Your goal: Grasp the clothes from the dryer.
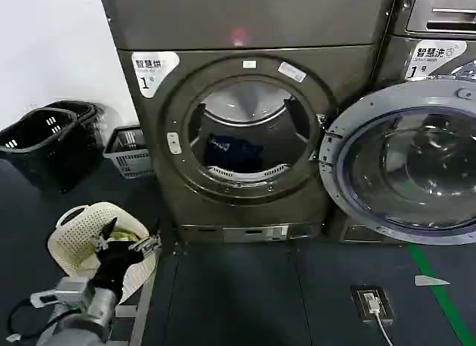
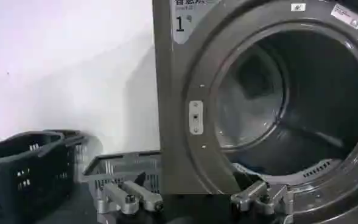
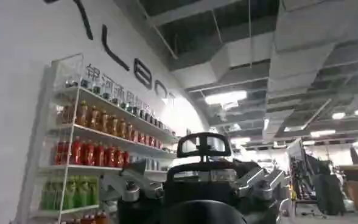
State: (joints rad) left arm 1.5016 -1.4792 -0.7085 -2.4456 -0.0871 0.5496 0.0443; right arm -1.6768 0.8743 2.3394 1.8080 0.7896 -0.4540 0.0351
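Note:
The dryer point(image 1: 245, 33) is a bronze-grey machine with its round porthole open and its glass door point(image 1: 405, 171) swung out to the right. The clothes point(image 1: 234, 149), a dark navy bundle with a small white mark, lie low inside the drum. My left gripper point(image 1: 132, 238) hovers open and empty at the lower left, well short of the porthole and over a cream basket. In the left wrist view the left gripper point(image 2: 194, 181) faces the dryer point(image 2: 185, 122) front beside the porthole rim. My right gripper point(image 3: 197, 182) is open, away from the dryer, pointing at shelves and ceiling.
Black baskets point(image 1: 44, 138) and a grey crate point(image 1: 126, 149) stand by the wall to the left. The cream basket point(image 1: 78, 234) holds a pale yellow-green cloth point(image 1: 128, 231). A second machine point(image 1: 439, 33) stands to the right. A floor socket point(image 1: 372, 301) and green tape point(image 1: 439, 294) mark the dark floor.

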